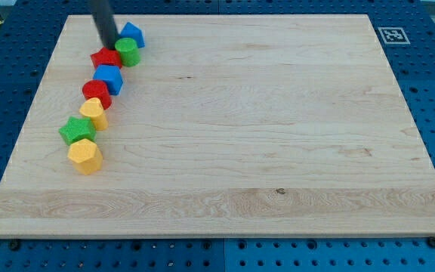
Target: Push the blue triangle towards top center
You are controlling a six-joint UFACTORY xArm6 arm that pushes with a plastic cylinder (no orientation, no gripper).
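Note:
The blue triangle (132, 34) lies near the board's top left, its point toward the view's top. My tip (111, 47) is just left of it, between it and the red block (106, 58), and close to the green cylinder (128, 52) that touches the triangle's lower side. The rod comes down from the view's top edge and hides part of the red block's top. A second blue block (109, 78) sits just below the red block.
A chain of blocks runs down and left from the second blue block: a red cylinder (96, 93), a yellow block (94, 112), a green star (77, 130) and a yellow hexagon (84, 156). A black-and-white marker (393, 35) sits at the wooden board's (278, 151) top right corner.

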